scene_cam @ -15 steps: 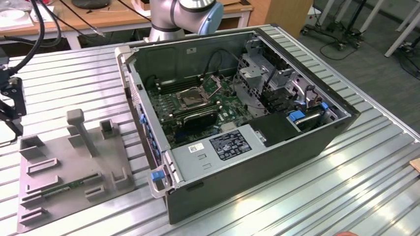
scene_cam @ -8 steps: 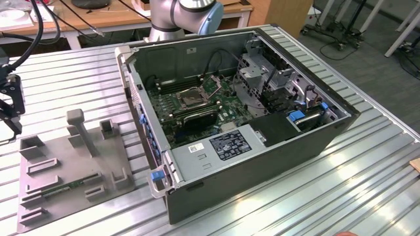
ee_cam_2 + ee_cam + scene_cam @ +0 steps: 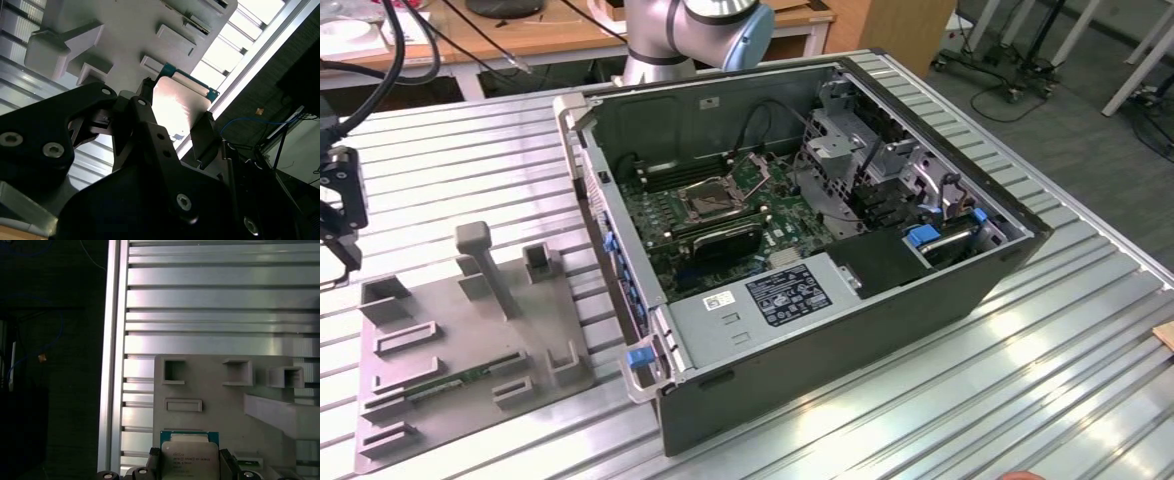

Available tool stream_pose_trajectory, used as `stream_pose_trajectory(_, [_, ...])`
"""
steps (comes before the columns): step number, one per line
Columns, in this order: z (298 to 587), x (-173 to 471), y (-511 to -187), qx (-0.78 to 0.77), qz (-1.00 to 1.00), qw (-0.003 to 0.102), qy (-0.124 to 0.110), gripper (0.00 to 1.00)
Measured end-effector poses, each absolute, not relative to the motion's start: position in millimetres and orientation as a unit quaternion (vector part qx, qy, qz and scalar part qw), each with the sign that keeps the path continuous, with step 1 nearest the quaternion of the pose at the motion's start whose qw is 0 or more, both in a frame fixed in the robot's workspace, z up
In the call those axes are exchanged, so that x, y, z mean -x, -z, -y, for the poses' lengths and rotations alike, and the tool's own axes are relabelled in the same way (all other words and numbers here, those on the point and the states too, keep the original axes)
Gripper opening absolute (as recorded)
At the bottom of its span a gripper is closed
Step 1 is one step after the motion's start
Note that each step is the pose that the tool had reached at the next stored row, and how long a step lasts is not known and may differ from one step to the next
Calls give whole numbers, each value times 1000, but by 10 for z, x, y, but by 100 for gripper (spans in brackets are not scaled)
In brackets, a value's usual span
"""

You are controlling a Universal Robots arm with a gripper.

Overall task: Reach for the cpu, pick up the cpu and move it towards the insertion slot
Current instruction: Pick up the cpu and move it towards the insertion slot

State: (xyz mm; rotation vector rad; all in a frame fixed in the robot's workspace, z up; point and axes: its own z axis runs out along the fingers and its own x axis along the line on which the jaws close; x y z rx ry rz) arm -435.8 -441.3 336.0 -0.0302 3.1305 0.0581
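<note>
Hand clamped on cpu — by grey fixture.

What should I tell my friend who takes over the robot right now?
Hand: closed on the cpu, with a finger against each side edge.
Cpu: over the grey holder tray, at the exterior view's left. I cannot tell whether it is lifted clear.
Insertion slot: on the green board inside the open computer case, well apart from the hand.
Done: reach and grip.
Left: the cpu has not yet been brought to the slot.
</note>
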Motion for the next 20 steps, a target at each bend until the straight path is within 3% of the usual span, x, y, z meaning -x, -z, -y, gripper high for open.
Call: stream_pose_trajectory(20, [4413, 4358, -3467, 10, -1000, 5, -19, 54])
